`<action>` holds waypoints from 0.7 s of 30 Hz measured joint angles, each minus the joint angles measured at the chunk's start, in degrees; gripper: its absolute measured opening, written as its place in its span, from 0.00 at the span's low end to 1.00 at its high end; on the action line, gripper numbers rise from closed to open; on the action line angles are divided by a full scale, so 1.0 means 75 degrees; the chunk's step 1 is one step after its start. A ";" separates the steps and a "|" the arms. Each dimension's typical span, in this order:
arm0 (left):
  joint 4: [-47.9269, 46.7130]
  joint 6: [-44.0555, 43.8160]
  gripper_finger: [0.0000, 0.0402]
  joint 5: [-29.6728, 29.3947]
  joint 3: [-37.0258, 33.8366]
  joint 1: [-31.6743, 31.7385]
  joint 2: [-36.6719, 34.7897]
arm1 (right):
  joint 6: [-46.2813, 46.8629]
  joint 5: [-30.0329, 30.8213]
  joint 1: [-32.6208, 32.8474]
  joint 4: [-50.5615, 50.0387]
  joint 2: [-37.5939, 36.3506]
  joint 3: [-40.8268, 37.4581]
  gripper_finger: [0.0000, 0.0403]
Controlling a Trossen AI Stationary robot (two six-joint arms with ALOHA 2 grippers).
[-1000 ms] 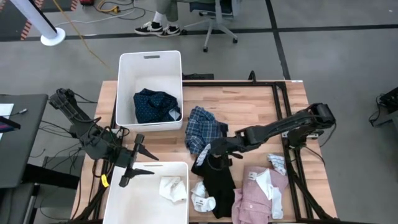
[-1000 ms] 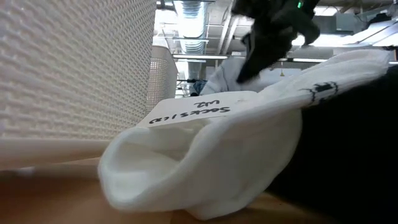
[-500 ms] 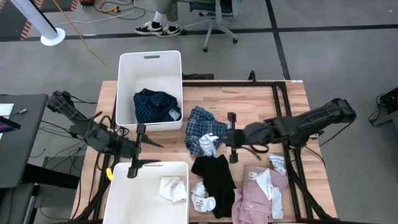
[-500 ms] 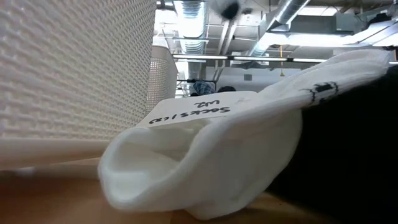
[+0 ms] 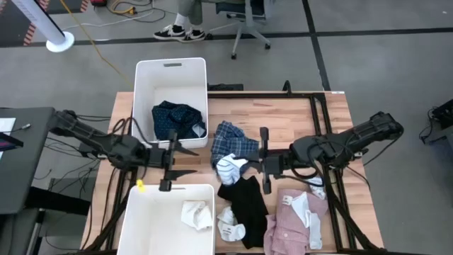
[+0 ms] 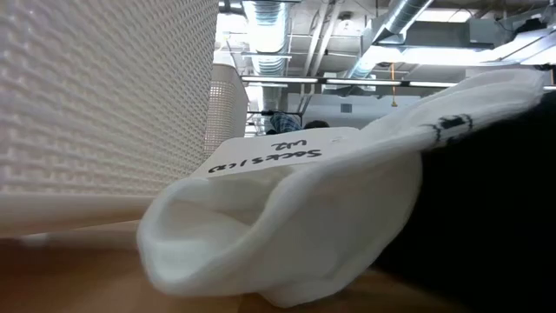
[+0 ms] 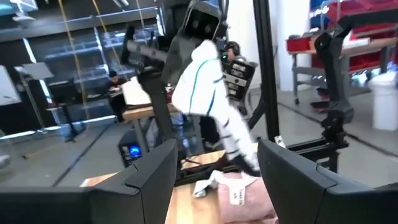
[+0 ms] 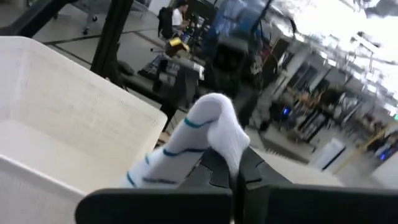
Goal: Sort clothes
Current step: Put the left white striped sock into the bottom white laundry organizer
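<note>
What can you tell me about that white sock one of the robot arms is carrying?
The white sock is soft knit fabric with thin teal stripes. It hangs pinched in the right gripper, whose fingers are shut on it, lifted above the wooden table, over the edge of the blue plaid shirt and near the black top. In the right wrist view it droops folded over the fingertips.
</note>
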 joint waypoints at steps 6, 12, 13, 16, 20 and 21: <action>0.0690 -0.0748 0.57 0.1175 0.0108 0.0652 0.0698 | -0.0755 0.0003 0.0126 -0.0011 0.0588 0.0719 0.00; 0.1474 -0.1892 0.58 0.2608 0.0292 0.1095 0.1294 | -0.1004 0.0004 0.0108 -0.0440 0.0991 0.1149 0.00; 0.1441 -0.2032 0.58 0.2659 0.0366 0.1137 0.1392 | -0.1033 0.0003 0.0096 -0.0476 0.0996 0.1155 0.00; 0.1388 -0.2198 0.58 0.2834 0.0514 0.1240 0.1717 | -0.1102 0.0006 0.0096 -0.0423 0.1001 0.1164 0.00; 0.1378 -0.2235 0.58 0.3297 0.0762 0.1293 0.2168 | -0.1181 0.0011 0.0096 -0.0382 0.1026 0.1167 0.00; 0.1381 -0.2232 0.58 0.3302 0.0830 0.1291 0.2266 | -0.1181 0.0010 0.0096 -0.0397 0.1028 0.1167 0.00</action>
